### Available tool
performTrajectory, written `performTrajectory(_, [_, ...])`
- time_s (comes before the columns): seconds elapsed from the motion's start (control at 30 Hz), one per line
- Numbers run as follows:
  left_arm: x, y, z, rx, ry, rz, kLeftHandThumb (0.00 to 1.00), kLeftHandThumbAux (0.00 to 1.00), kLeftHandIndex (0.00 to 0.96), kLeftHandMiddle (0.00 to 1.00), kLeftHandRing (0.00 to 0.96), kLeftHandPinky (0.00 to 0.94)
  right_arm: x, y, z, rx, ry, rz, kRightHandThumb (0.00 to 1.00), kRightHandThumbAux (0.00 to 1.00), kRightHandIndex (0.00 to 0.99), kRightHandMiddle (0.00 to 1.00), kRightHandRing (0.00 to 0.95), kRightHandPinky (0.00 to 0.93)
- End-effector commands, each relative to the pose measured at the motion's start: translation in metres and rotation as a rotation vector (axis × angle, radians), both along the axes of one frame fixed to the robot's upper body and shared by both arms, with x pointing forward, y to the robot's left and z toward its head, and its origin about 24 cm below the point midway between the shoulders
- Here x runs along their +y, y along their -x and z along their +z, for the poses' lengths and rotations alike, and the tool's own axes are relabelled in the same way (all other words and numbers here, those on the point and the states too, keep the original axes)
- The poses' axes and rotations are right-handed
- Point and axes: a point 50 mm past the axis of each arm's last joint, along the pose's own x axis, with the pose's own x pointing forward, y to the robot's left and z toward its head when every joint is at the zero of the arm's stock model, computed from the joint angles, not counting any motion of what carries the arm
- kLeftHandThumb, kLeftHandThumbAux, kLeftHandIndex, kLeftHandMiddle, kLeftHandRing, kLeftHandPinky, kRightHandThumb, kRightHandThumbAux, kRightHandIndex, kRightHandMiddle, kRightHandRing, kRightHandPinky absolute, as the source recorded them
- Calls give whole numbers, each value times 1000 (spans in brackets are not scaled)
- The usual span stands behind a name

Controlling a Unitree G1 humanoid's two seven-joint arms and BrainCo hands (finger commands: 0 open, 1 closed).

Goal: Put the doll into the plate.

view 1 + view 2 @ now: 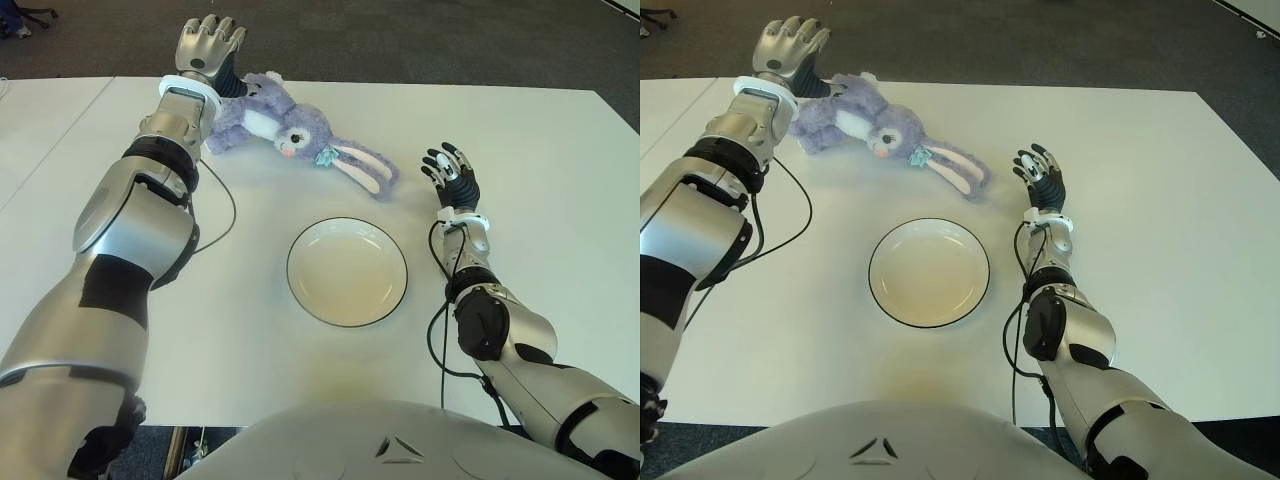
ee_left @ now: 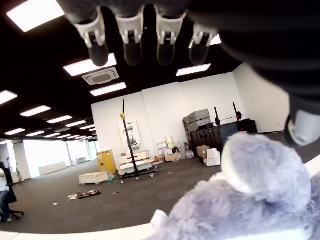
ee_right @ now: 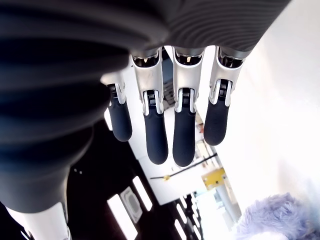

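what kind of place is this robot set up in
Probably a big open office or lab being used as a test space: ceiling light panels, grey carpet around a white table, and stacked boxes by the far wall.

No text, label, brand, number or sign can be read on anything here.

Open-plan office or lab: ceiling light panels [image 2: 90,65], stacked boxes [image 2: 199,117].
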Motion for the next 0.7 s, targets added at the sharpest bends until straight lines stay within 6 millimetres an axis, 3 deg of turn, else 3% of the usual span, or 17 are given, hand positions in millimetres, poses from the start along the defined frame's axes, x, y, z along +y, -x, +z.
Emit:
performTrajectory(0.03, [-21, -2, -2, 58, 7, -72, 183, 404, 0, 0, 6, 0, 26, 84, -103, 468, -215, -4, 56, 747, 238, 348, 348, 321])
performTrajectory(0.37, [-37, 0, -19, 108, 38, -125, 199, 437, 0, 0, 7, 0, 28, 85, -103, 462, -224, -3, 43, 743, 236, 351, 358, 325])
performTrajectory(0.7, [-49, 4, -36, 179, 6, -179, 151, 475, 0, 6, 26, 0, 29, 85, -103, 470, -200, -1, 50, 748, 215, 339, 344, 302])
